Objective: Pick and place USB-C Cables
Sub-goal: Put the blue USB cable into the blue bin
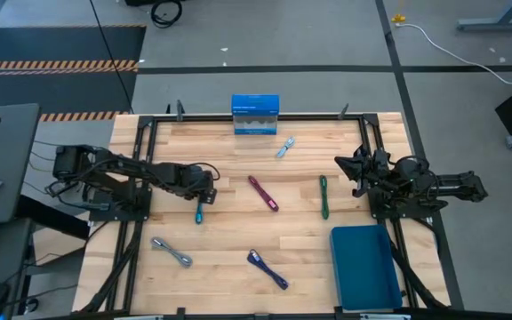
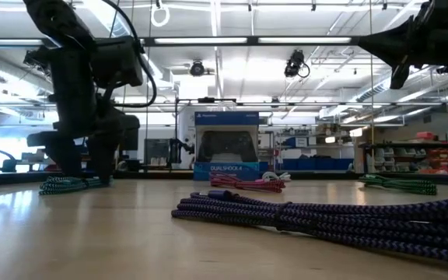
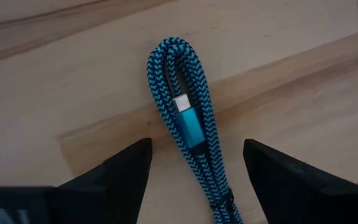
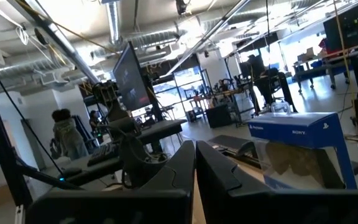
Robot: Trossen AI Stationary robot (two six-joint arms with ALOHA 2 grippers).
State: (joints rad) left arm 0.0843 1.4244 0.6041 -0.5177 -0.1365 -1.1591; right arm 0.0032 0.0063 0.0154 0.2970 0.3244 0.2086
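Observation:
My left gripper is open and low over the teal cable, one finger on either side of its looped end without touching it. The high view shows this gripper at the cable's far end. The maroon, dark green, silver-blue, grey and navy cables lie flat on the wooden table. My right gripper is shut and held high above the table's right side, holding nothing.
An upright blue-and-white box stands at the table's far edge. A blue bin sits at the near right corner. Black frame rails run along the table's sides. People show in the room behind.

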